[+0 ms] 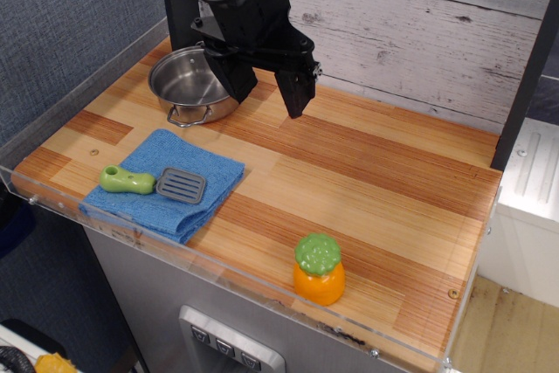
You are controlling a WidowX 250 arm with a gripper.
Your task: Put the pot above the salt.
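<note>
Observation.image looks down at an angle on a wooden counter point(367, 181) with a clear raised edge along its front and left sides. The black hand point(268, 98) hangs over the back left part of the counter with its two fingers point(295, 93) spread wide and nothing between them; one finger points down just right of the pot, the other overlaps the pot's right rim in this view, and whether it touches the metal cannot be told. The pot point(190, 85) sits upright in the back left corner, shiny and empty, one wire loop handle facing the front. In front of it lies a blue cloth point(162, 185), folded and slightly rumpled, and on the cloth rests a spatula point(153, 183) with a green handle and a grey slotted blade. The salt point(319, 269) stands upright near the front edge, well apart from the pot and from the hand.
</note>
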